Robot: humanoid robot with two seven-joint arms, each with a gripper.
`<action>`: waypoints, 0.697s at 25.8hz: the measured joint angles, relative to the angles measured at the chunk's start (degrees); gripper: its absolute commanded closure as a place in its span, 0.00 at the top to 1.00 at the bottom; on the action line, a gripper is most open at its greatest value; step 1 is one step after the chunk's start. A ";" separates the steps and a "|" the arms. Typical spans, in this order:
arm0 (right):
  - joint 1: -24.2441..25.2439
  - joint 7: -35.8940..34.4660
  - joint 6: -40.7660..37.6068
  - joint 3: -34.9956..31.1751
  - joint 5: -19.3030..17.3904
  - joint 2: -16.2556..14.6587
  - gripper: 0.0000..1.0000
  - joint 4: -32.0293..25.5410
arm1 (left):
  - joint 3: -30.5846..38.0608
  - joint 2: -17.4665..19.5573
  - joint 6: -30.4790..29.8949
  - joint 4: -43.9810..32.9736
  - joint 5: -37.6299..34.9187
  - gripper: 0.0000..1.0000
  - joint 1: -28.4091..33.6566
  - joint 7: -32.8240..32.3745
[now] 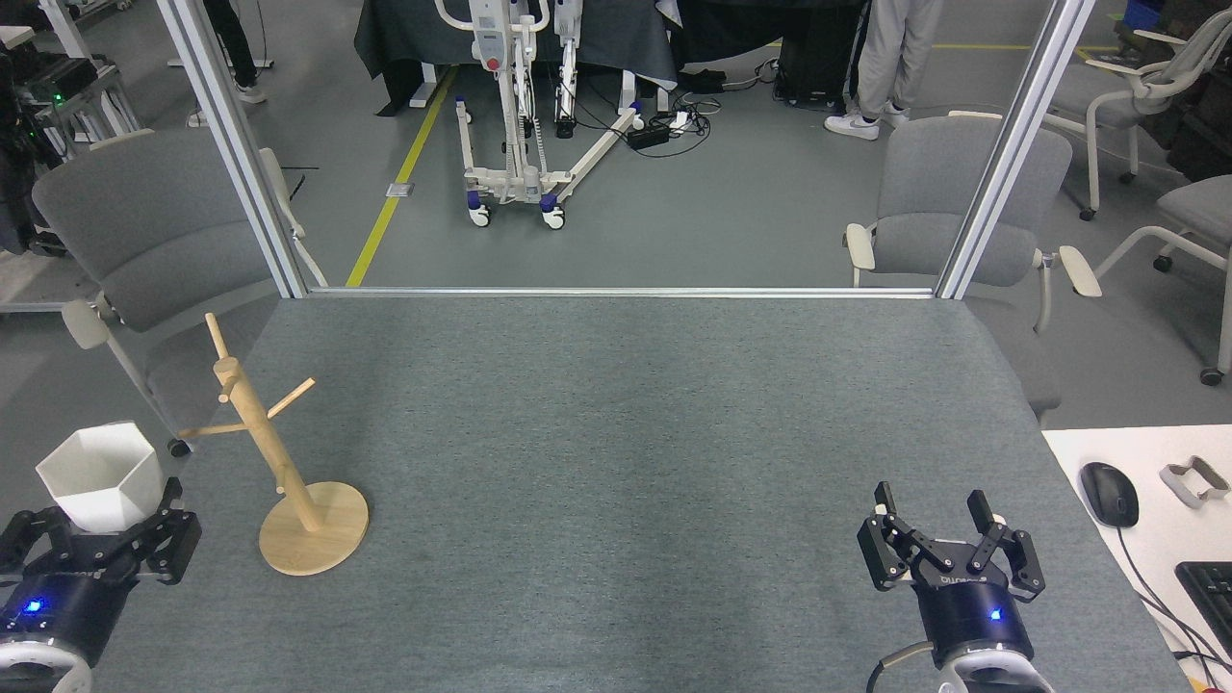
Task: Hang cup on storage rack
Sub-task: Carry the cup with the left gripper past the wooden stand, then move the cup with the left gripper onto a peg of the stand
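Observation:
The white faceted cup (99, 475) is held upright, rim up, at the near left edge of the table, with my left gripper (96, 527) shut on its lower part. The wooden storage rack (272, 452) stands to the right of the cup on its round disc base, its pole leaning up to the left with several bare pegs. The cup is apart from the rack, left of the pegs. My right gripper (932, 512) is open at the near right of the table, with nothing between its fingers.
The grey felt table (616, 443) ends at a metal rail with two slanted posts behind. Grey chairs (144, 231) stand beyond both far corners. A white side desk at the right holds a mouse (1109, 493) and a keyboard.

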 measured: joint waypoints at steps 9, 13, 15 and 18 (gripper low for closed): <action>0.04 0.10 0.13 -0.11 -0.17 -0.27 1.00 0.82 | -5.27 -0.44 5.41 0.16 -3.65 0.00 -1.16 -0.20; -0.08 0.12 0.24 -0.17 -0.20 -0.42 1.00 1.87 | -7.01 -0.47 6.54 0.13 -3.97 0.00 -1.26 -0.22; -0.16 0.24 0.25 -0.16 -0.23 -0.52 1.00 2.12 | -7.61 -0.55 6.73 0.13 -4.21 0.00 -1.27 -0.22; -0.24 0.35 0.25 -0.13 -0.24 -0.27 1.00 2.33 | -8.57 -0.77 6.91 0.12 -4.83 0.00 -1.28 -0.22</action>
